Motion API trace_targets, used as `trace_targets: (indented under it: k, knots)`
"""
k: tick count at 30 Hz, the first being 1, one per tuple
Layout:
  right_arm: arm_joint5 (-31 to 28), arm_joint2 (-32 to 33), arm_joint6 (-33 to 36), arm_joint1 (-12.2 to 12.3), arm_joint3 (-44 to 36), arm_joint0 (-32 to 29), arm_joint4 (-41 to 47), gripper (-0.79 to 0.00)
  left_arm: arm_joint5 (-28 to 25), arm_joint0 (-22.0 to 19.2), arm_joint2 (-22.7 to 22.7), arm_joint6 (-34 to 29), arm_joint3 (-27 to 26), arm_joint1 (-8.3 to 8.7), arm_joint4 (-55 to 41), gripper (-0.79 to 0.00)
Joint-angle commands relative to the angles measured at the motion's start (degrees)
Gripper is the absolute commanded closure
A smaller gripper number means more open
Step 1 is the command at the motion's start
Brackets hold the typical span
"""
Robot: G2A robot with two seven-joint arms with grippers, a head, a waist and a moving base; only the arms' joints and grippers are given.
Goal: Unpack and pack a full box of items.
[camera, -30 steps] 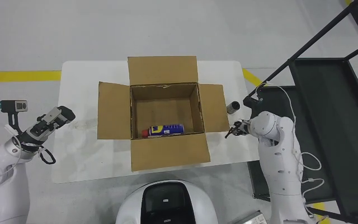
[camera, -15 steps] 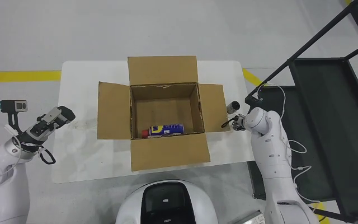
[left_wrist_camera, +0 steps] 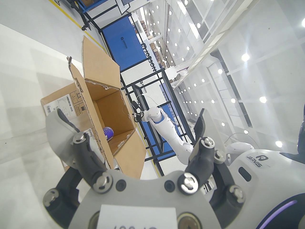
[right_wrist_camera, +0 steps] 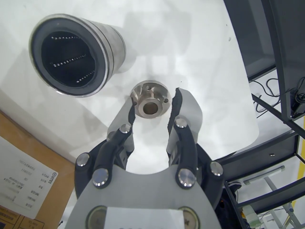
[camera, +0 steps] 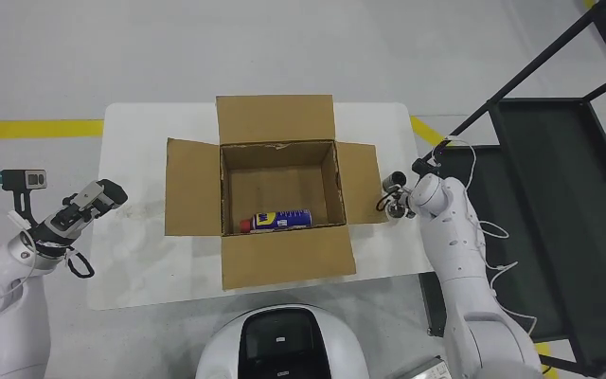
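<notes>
Your left hand point(left_wrist_camera: 131, 120) hangs open, the box point(camera: 194, 199) well ahead of it. Your right hand point(right_wrist_camera: 151, 110) is open around the flanged bushing point(right_wrist_camera: 150, 96) on the tabletop point(right_wrist_camera: 178, 24), bearing point(right_wrist_camera: 71, 55) just beside. Once gripped, keep it level and clear of that bearing.

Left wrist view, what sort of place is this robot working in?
Probably a factory hall or warehouse-style test floor: a high ceiling with rows of lights, blue panels walling off bays, and a yellow floor line.
</notes>
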Motion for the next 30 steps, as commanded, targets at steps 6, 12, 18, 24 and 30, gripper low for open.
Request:
trace_targets:
  k: [6, 12, 18, 24, 30]
  knots:
    - [2.2, 2.9, -0.8, 0.8, -6.7, -3.2, 0.0, -0.785, 0.0, 0.0, 0.0, 0.0, 0.0, 0.00, 0.0, -0.785]
    - [5.1, 6.9, 3.6, 1.6, -23.9, -11.3, -1.3, -0.785, 0.0, 0.0, 0.0, 0.0, 0.0, 0.00, 0.0, -0.785]
    - [0.2, 7.6, 8.7, 2.2, -39.0, -15.6, 0.1, -0.785, 0.0, 0.0, 0.0, 0.0, 0.0, 0.00, 0.0, -0.785]
    - [-12.2, 4.9, 12.7, 2.9, -49.3, -14.8, 0.5, -0.785, 0.0, 0.0, 0.0, 0.0, 0.0, 0.00, 0.0, -0.785]
    - [-23.5, -4.3, 21.0, 3.4, -51.4, -9.0, -0.1, -0.785, 0.0, 0.0, 0.0, 0.0, 0.0, 0.00, 0.0, -0.785]
